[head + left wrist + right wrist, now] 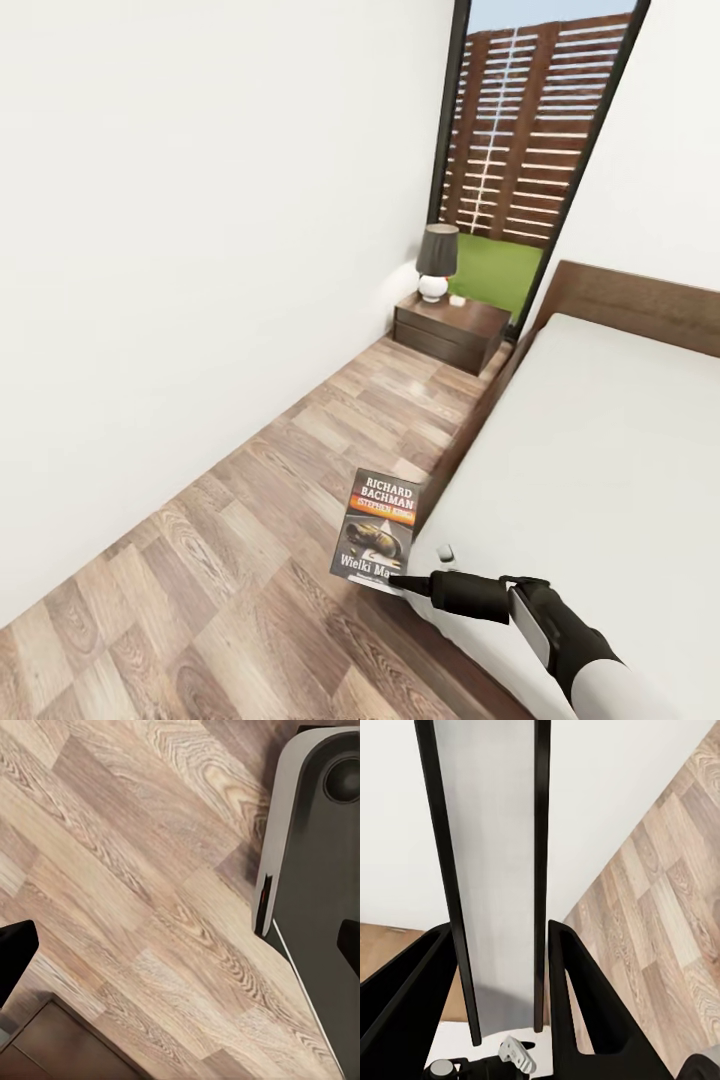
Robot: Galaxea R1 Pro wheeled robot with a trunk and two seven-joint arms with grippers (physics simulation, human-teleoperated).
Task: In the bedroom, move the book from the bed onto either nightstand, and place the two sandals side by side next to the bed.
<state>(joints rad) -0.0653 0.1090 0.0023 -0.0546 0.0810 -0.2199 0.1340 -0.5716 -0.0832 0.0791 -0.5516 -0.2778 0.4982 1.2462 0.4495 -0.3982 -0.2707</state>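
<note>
Right tool (400,580) clenched on the book (378,530), gripping its lower edge; in the right wrist view the book (495,885) sits edge-on between both fingers (577,1005). Book is held off the near left edge of the bed (600,450), cover up, over the wood floor (250,520) beside the bed frame. Nightstand (450,333) stands at the head corner of the bed by the window (520,150), with a dark-shaded lamp (436,260) on top. Left tool: both dark fingertips show far apart over the floor (150,870), it's open.
</note>
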